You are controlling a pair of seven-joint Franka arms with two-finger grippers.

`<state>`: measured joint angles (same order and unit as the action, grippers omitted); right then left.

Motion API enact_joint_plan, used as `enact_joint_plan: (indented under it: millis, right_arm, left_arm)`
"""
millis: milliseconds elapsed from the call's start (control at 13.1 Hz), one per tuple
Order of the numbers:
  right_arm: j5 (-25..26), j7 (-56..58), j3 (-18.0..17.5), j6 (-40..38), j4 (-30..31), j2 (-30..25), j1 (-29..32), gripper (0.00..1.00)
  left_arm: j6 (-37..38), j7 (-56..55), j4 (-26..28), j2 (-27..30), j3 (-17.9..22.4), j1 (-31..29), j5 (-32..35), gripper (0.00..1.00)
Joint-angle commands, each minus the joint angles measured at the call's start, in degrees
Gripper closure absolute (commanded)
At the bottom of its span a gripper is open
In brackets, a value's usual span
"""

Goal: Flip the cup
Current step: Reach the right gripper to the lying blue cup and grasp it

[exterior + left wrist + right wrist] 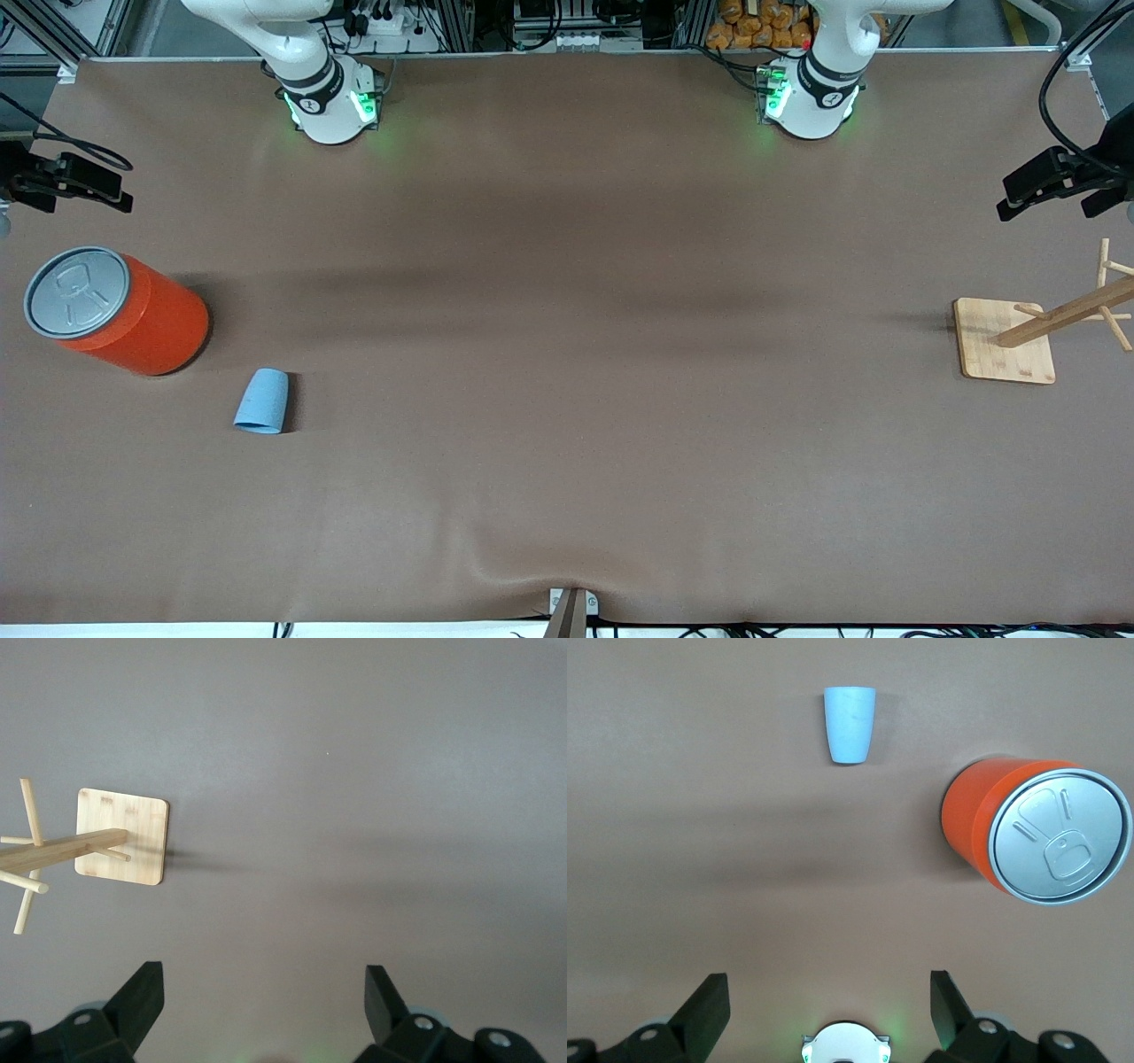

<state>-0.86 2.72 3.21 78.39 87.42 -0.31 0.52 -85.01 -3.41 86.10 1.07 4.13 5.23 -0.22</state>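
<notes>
The cup (262, 401) is small, light blue and plain. It seems to lie on its side on the brown table, toward the right arm's end, with its wider rim end pointing at the front camera. The right wrist view shows the cup (850, 724) well away from my right gripper (827, 988), which hangs high over its own base, open and empty. My left gripper (263, 979) is also open and empty, high over bare table at the left arm's end. Both grippers show in the front view.
A large orange-red can (124, 310) with a grey pull-tab lid stands beside the cup, farther from the front camera. A wooden peg stand (1005, 341) on a square base sits at the left arm's end. My black grippers hang at both table ends.
</notes>
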Motion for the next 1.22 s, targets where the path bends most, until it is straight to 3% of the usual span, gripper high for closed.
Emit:
enact_joint_plan:
  millis: [0, 457, 761, 1141]
  right_arm:
    - [-0.1, 0.4, -0.3, 0.5, 0.8, -0.7, 0.1, 0.0]
    - [-0.1, 0.6, -0.3, 2.3, 2.1, 0.7, 0.0, 0.0]
    - [-0.1, 0.6, -0.3, 14.5, 11.6, 2.7, -2.0, 0.0]
    - [-1.2, 0.7, -0.3, 22.1, 12.3, 13.4, -2.2, 0.0]
  left_arm:
    - [0.7, 0.8, -0.7, -0.2, 0.0, -0.2, -0.7, 0.0]
    - [0.7, 0.7, -0.6, -0.4, 0.0, -0.3, -0.8, 0.0]
    - [0.8, 0.6, -0.5, -0.3, -0.1, -0.2, -0.8, 0.0]
    - [0.8, 0.7, -0.3, -0.4, -0.1, -0.2, -0.8, 0.0]
